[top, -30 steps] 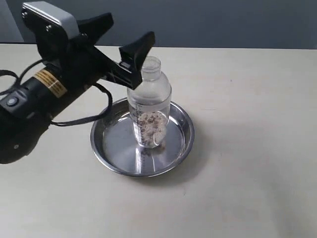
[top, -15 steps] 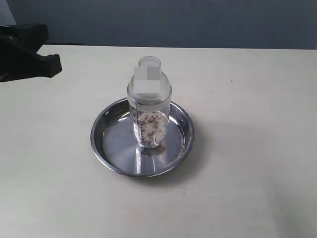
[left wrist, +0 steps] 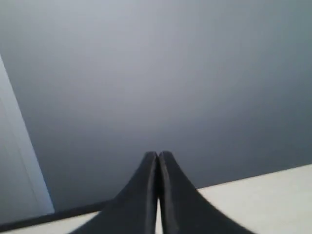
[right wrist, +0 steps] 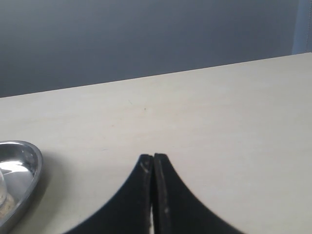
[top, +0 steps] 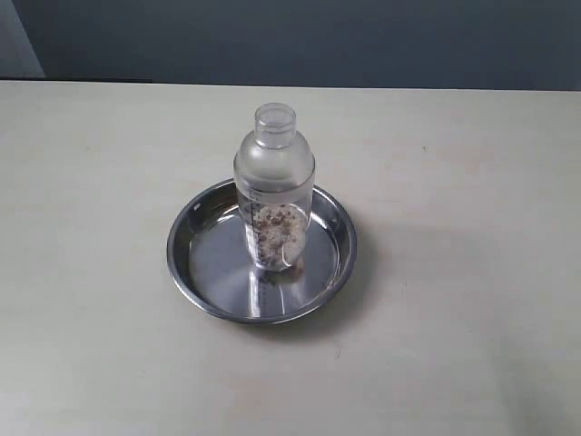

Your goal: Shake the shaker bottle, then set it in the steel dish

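Note:
The shaker bottle (top: 273,186) stands upright in the middle of the steel dish (top: 204,300), brown granules settled at its bottom. Nothing touches it, and neither arm shows in the exterior view. My left gripper (left wrist: 158,155) is shut and empty, its black fingers pressed together and facing a grey wall beyond the table's edge. My right gripper (right wrist: 153,157) is likewise shut and empty, hovering over bare table. The steel dish's rim (right wrist: 34,165) lies off to one side of it in the right wrist view, with a sliver of the bottle's base at the frame edge.
A pale beige table (top: 472,272) surrounds the dish on all sides. A dark grey wall (top: 363,41) runs behind the table's far edge.
My left gripper stood open well to the left of the bottle a second ago. It has since pulled back to the left, left the exterior view, and shut. The bottle stayed upright in the dish.

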`<state>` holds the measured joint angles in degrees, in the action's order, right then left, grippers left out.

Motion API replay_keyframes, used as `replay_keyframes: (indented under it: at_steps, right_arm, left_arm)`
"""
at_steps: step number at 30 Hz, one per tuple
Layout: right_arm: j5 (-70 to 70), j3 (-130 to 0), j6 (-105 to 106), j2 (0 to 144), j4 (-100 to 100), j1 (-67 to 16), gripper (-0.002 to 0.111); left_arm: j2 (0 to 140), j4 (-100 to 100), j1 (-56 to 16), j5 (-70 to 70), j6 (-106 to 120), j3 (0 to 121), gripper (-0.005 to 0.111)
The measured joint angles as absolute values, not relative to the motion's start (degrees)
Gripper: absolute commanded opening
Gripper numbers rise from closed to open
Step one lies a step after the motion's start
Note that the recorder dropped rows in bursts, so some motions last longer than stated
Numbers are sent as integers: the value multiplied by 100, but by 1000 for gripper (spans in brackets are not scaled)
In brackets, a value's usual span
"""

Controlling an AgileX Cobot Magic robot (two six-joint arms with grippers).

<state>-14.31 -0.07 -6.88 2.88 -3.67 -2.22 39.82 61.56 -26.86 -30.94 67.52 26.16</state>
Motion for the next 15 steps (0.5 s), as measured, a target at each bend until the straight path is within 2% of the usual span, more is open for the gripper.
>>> replay_keyframes:
  at_steps: [6, 11, 15]
  right_arm:
    - [-1431, -7, -688, 288, -367, -222, -1]
    - [-1431, -7, -688, 288, -367, -222, -1]
    - [-1431, -7, -688, 288, -367, -222, -1]
  left_arm:
    - [3525, 3872, -2049, -2628, 4080, 2163, 0]
    - [3020, 1877, -1056, -1077, 1624, 1922, 0]
    - [2418, 1442, -449, 140, 1063, 1871, 0]
